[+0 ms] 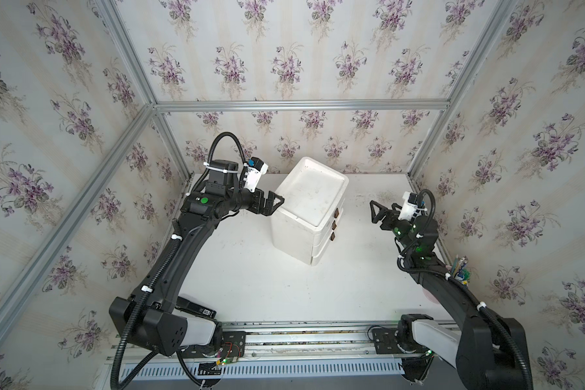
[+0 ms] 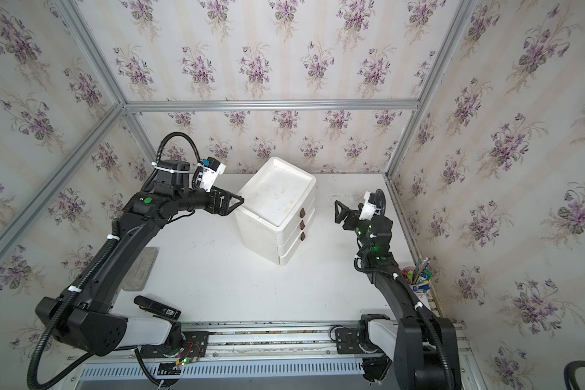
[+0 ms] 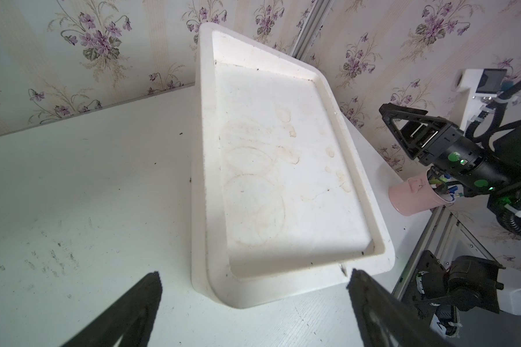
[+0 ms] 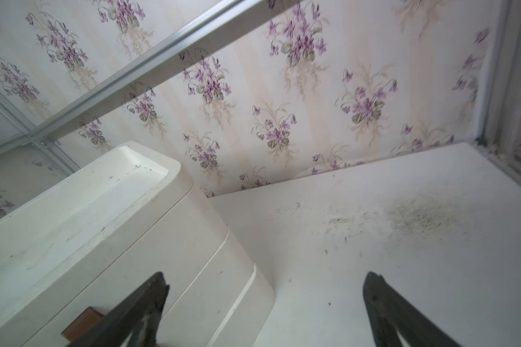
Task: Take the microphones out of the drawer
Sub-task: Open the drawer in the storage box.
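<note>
Left wrist view shows the left pincer (image 3: 254,273) spread wide, its black fingers (image 3: 151,288) straddling the near corner of the white drawer unit (image 3: 283,165); whether they touch its rim I cannot tell. In both top views this pincer (image 1: 275,204) sits at the 9 o'clock edge of the unit (image 1: 306,197), level with the recessed top. The right pincer (image 1: 374,212) is spread too, holding nothing. It is well apart from the unit at its 3 o'clock side, with bare bench (image 1: 355,236) between it and the three brown handles (image 1: 334,224). All three drawers are shut. Open bench spreads from the unit toward 6 o'clock. Toward 12 o'clock the unit stands near the back wall, and the right arm is close to the 3 o'clock wall.

The right wrist view brings up one handle (image 4: 82,323) just beside a finger (image 4: 154,294), and a grey scuffed patch (image 4: 424,217) on the bench. The left wrist view and both top views show the pink cup (image 3: 415,195) in part, pens inside, at the bench's 4 o'clock edge. A top view gives a grey flat pad (image 2: 141,270) at 8 o'clock and a black oblong thing (image 2: 157,306) with a label at 7 o'clock; what it is I cannot tell.

The microphone shows for certain in no view; with the drawers closed, where it lies relative to either pincer cannot be told.
</note>
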`<action>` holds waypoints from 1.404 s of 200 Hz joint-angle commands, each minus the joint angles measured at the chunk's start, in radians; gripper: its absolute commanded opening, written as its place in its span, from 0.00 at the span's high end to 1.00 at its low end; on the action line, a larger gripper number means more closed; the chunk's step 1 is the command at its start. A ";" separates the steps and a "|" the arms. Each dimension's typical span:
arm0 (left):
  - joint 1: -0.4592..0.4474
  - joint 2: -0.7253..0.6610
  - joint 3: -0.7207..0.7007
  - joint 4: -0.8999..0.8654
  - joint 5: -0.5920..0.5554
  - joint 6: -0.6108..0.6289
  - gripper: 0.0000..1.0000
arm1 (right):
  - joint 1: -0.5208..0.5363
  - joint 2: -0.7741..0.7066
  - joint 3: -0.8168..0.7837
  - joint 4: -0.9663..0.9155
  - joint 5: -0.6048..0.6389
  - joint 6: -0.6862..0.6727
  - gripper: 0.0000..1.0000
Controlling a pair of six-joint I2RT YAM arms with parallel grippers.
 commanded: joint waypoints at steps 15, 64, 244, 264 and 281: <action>-0.004 0.017 0.002 -0.010 -0.042 -0.011 0.01 | 0.002 0.004 -0.024 -0.014 -0.184 0.215 0.00; -0.038 0.114 0.083 -0.043 -0.112 -0.033 0.01 | 0.012 0.088 -0.006 0.097 -0.366 0.281 0.00; -0.122 0.300 0.269 -0.243 -0.275 0.068 0.12 | 0.186 0.324 -0.043 0.557 -0.513 0.485 0.32; -0.122 0.300 0.264 -0.244 -0.283 0.069 0.12 | 0.197 0.355 -0.026 0.575 -0.520 0.492 0.36; -0.124 0.297 0.258 -0.245 -0.276 0.068 0.11 | 0.198 0.376 -0.030 0.617 -0.514 0.510 0.40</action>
